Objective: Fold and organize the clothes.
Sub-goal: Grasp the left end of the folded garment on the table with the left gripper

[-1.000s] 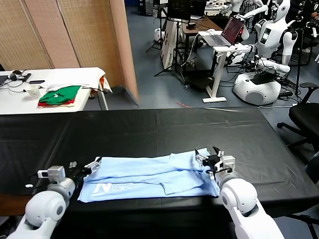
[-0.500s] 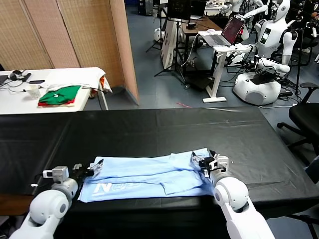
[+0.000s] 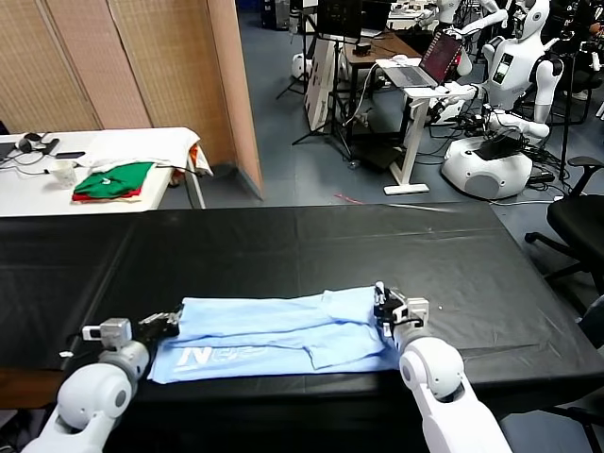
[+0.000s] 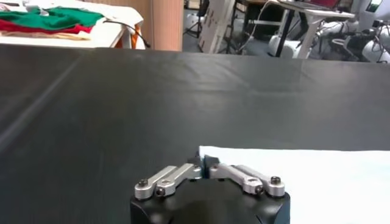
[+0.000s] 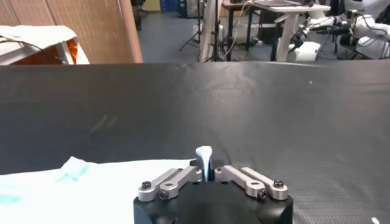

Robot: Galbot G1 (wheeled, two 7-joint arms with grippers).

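The clothes are one pale light-blue T-shirt point(image 3: 283, 335), lying flattened lengthwise near the front edge of the black table point(image 3: 311, 241), with white lettering point(image 3: 198, 357) at its left end. My left gripper point(image 3: 168, 322) sits at the shirt's far-left corner. In the left wrist view the left gripper point(image 4: 203, 163) is shut, with the corner of the shirt point(image 4: 292, 176) between its tips. My right gripper point(image 3: 380, 304) is at the shirt's far-right corner. In the right wrist view the right gripper point(image 5: 205, 169) is shut on a small upright fold of the shirt point(image 5: 203, 154).
A white side table point(image 3: 57, 189) at the back left carries folded green and red garments point(image 3: 113, 179). Beyond the black table are a folding screen point(image 3: 123, 66), a desk with a laptop point(image 3: 425, 66), other robots point(image 3: 500, 113) and an office chair point(image 3: 580, 222) at the right.
Both grippers went from open to shut. Each came down slightly onto its end of the shirt, which itself has hardly moved.
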